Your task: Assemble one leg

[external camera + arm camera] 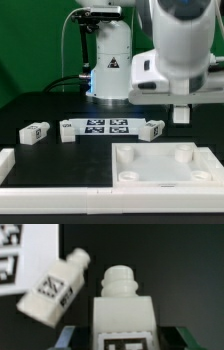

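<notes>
My gripper (181, 104) is shut on one leg (181, 115), a stubby white peg that hangs in the air above the far edge of the large white panel (150, 178). In the wrist view that leg (122, 303) stands between my fingers (66, 336), with its stepped round tip pointing away and a black-and-white tag on its near face. Another leg (52, 290) lies tilted on the black table close beside it, near the marker board (18, 258). Further legs (35, 131) (69, 130) (151, 129) lie along the marker board (100, 126).
The rimmed white panel has round sockets at its corners (128, 172) (182, 153). A white L-shaped wall (12, 163) runs along the front at the exterior view's left. The robot's base (108, 65) stands behind the marker board.
</notes>
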